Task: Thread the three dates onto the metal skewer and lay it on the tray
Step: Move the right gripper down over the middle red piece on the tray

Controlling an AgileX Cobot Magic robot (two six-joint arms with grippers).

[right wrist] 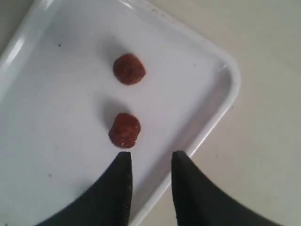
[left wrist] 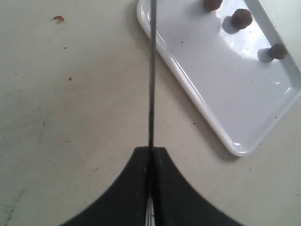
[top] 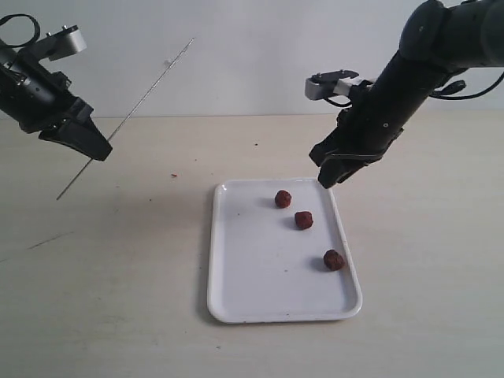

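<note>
My left tool [top: 96, 148] clamps the skewer [top: 143, 101] aloft for spearing, while my right tool [top: 334, 176], parted, hangs at the tray's [top: 236, 303] one-o'clock corner, ready for the dates [top: 304, 220].

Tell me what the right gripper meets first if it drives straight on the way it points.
Most likely the tray, on its bare floor just inside the rim; the right gripper is open above it. The nearest date lies just ahead of one fingertip and might be grazed; depth is unclear.

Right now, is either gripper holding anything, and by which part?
The left gripper is shut on the metal skewer, clamping it near its lower end, with most of the rod projecting upward. The right gripper is open and empty.
</note>
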